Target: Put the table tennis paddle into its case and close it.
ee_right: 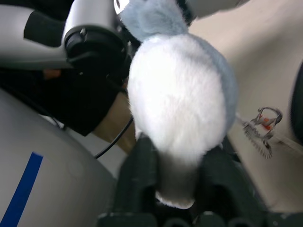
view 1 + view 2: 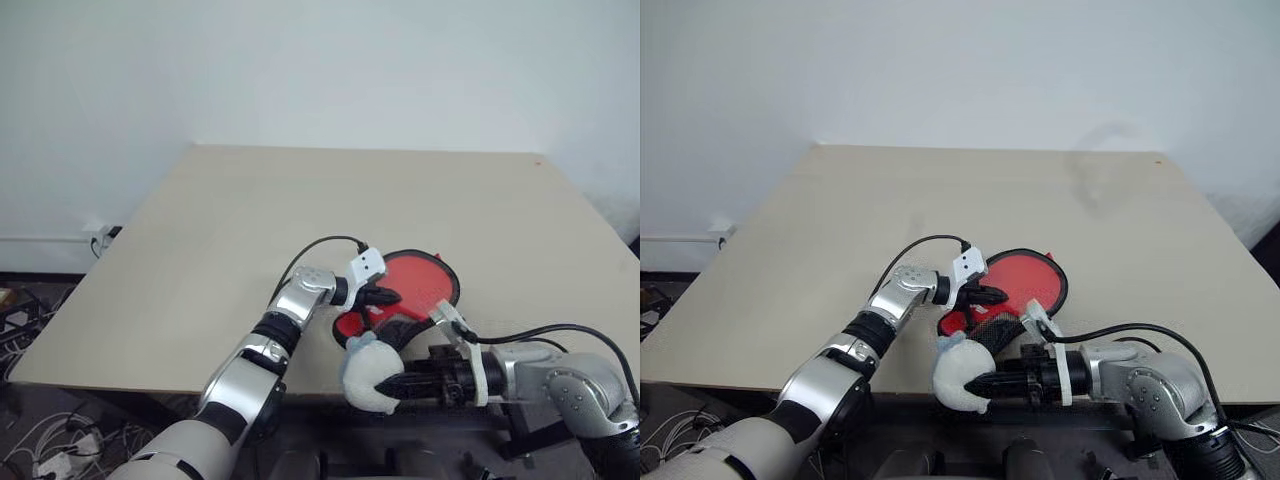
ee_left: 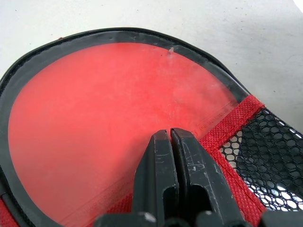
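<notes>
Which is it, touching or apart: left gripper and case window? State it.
Touching. In the left wrist view the shut left gripper presses its tips onto the case.

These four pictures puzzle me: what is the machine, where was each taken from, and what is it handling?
It is a humanoid robot with two silver arms. Two pictures look down from its head over a beige table; the other two come from cameras on its wrists. On the table lies a soft paddle-shaped case with a clear window; the red-faced table tennis paddle shows through it. The left gripper, its black fingers shut together, rests on that window. The right gripper has the case's fluffy grey-blue and white puff between its fingers; whether it grips it firmly I cannot tell.
</notes>
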